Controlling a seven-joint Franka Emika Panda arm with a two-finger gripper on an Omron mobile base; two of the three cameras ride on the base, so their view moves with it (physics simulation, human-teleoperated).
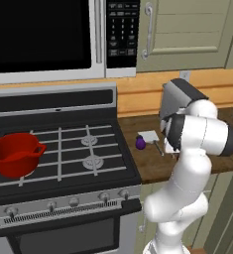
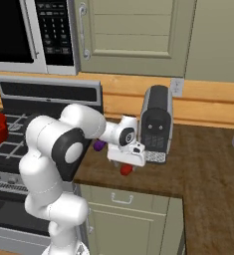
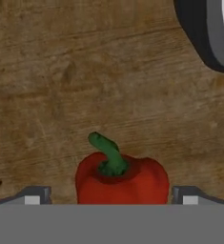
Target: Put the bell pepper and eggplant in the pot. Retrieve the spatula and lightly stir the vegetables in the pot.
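The bell pepper (image 3: 121,178) is cut off at its lower part in the hand view, and in the right base view it is mostly hidden under the hand, only a red patch being seen on the wooden counter (image 2: 208,164) in front of the coffee machine (image 2: 156,122). It lies on its side, its green stem pointing toward the top of the hand view and bent slightly left. The gripper (image 3: 111,196) is held wide open and empty, the pepper lying between its fingertips (image 3: 33,196); the eggplant (image 1: 140,143) rests beside the spatula (image 1: 150,136), and the pot (image 1: 16,154) sits on the stove (image 1: 63,158), far left.
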